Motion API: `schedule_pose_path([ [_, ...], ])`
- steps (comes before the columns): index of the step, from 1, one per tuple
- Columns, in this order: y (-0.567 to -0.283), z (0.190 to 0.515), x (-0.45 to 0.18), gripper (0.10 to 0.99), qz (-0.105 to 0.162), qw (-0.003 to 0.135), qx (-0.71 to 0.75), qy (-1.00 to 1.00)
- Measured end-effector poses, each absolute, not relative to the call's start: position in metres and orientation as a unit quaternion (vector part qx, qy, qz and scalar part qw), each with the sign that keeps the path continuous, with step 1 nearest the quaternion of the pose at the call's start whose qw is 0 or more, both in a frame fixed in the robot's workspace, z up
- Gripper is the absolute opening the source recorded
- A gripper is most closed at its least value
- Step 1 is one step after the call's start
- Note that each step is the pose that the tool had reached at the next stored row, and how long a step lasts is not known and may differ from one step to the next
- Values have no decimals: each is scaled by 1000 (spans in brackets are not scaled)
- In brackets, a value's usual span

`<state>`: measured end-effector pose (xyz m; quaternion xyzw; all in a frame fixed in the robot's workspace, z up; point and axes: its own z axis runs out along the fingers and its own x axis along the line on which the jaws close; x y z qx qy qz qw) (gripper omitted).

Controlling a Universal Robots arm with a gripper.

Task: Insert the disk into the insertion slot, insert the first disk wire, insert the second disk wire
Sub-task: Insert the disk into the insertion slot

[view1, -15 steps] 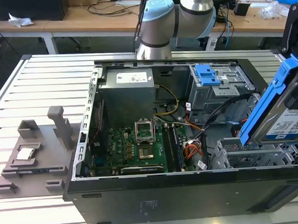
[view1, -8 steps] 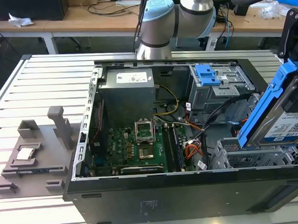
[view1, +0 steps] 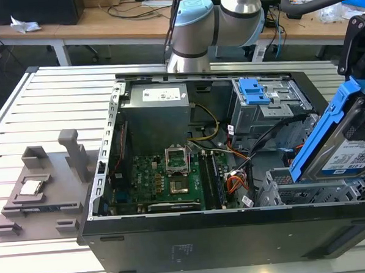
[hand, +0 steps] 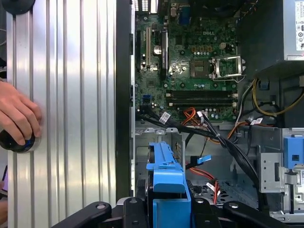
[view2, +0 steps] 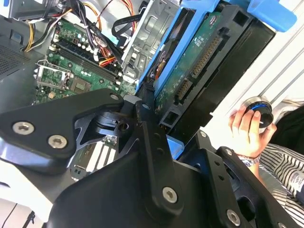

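Exterior view looks down obliquely; both wrist views (closer) share the motherboard (view2: pixel 71 71) (hand: pixel 190 85).

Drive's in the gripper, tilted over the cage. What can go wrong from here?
1. The disk, held in the gripper, sits tilted above the drive cage; a corner may catch on the cage rim.
2. A red cable and black cables lie by the cage and might get pinched.
3. A person's hand rests on a round black knob at the table, away from the gripper.
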<state>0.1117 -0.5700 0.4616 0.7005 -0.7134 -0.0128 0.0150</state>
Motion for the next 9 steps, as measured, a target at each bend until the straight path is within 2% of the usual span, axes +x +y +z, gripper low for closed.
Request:
schedule_pose_path([
  [9,-570,455,112,365,-13,15,701,-713],
])
